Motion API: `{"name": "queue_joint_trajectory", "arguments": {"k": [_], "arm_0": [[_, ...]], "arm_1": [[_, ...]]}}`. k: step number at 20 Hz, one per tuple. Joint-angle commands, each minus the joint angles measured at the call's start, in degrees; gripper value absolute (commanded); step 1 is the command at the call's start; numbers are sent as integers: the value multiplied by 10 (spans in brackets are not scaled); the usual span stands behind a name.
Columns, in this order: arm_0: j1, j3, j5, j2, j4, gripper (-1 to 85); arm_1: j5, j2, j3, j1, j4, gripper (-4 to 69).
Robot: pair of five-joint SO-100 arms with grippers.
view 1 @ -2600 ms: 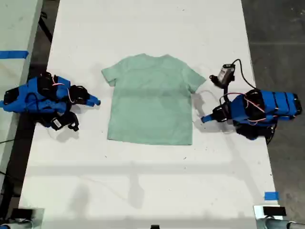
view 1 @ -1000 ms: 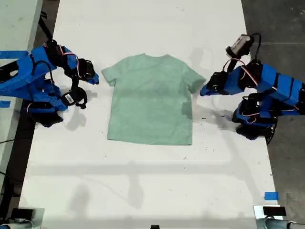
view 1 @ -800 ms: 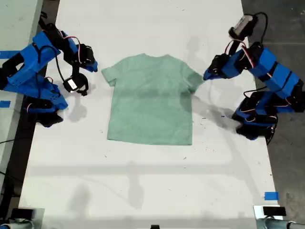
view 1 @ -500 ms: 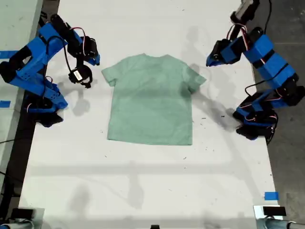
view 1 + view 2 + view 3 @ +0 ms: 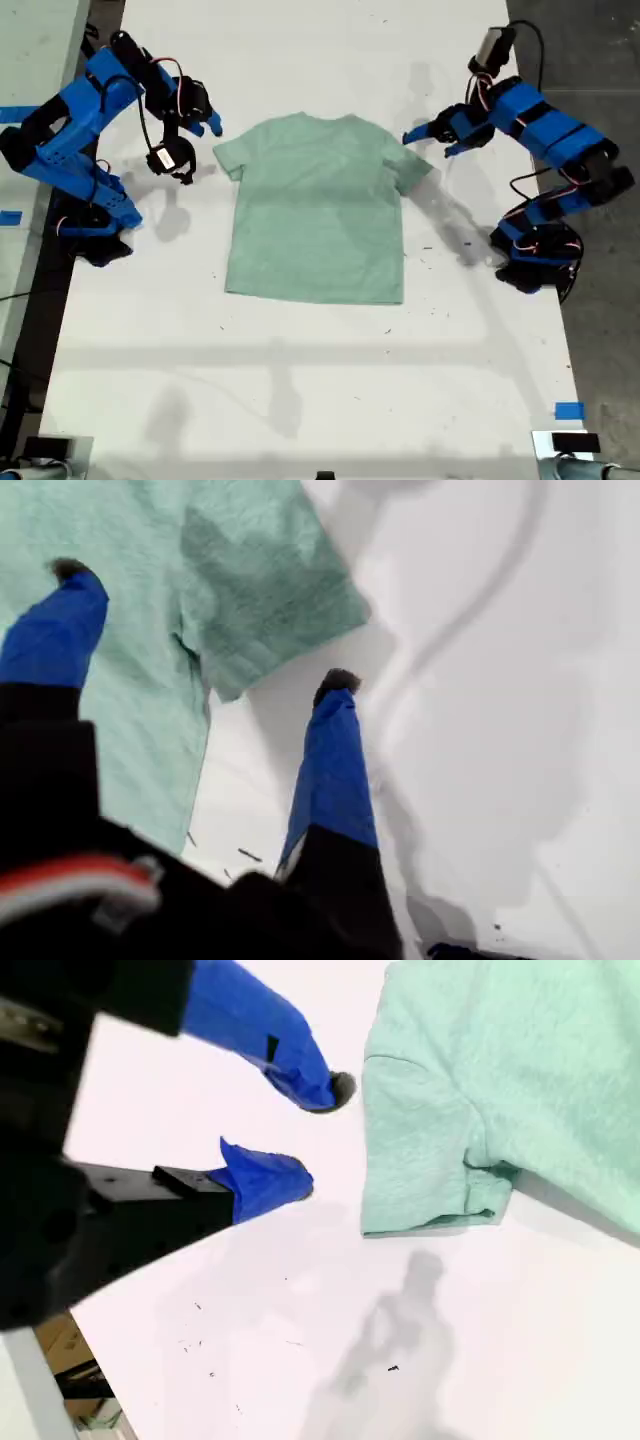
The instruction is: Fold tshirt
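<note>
The pale mint-green tshirt point(image 5: 318, 210) lies flat on the white table point(image 5: 300, 400), neck toward the far edge and sleeves spread. My first gripper point(image 5: 428, 140), on the arm at the exterior view's right, hangs open over the sleeve on that side. In the first wrist view, my first gripper point(image 5: 205, 628) has one finger point(image 5: 55, 630) above the tshirt point(image 5: 240, 570) and the other above bare table just past the sleeve hem. My second gripper point(image 5: 210, 122) point(image 5: 322, 1135), on the arm at the exterior view's left, is open beside the other sleeve of the tshirt point(image 5: 500, 1070), holding nothing.
Both arm bases point(image 5: 90, 225) point(image 5: 535, 255) stand at the table's side edges in the exterior view. Blue tape point(image 5: 568, 410) marks the near corner at that view's right. A second table with blue tape point(image 5: 25, 113) borders that view's left, with dark floor at its right.
Both arms rose from folded positions beside the tshirt and swung their grippers toward the sleeves. The first gripper's jaws spread wide open. The tshirt has not moved.
</note>
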Motion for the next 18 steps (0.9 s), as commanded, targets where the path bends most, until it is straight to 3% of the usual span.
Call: {"name": "queue_joint_trajectory", "arguments": {"k": [1,5,7,9,10,13,18], "arm_0": [[3,0,5,4,-19,89],[6,6,4,-1,-23,89],[8,7,4,-1,-23,88],[9,7,3,-1,-24,87],[10,8,3,-2,-25,87],[13,12,-1,-2,-28,85],[20,25,-7,2,-31,83]], "arm_1": [[-15,-46,12,9,-91,372],[-18,-161,7,7,-156,345],[-18,-202,-8,9,-162,237],[-18,-230,-33,9,-148,44],[-22,-240,-42,9,-142,18],[-24,-238,-60,5,-123,0],[-25,-174,-115,-26,-17,-11]]}}
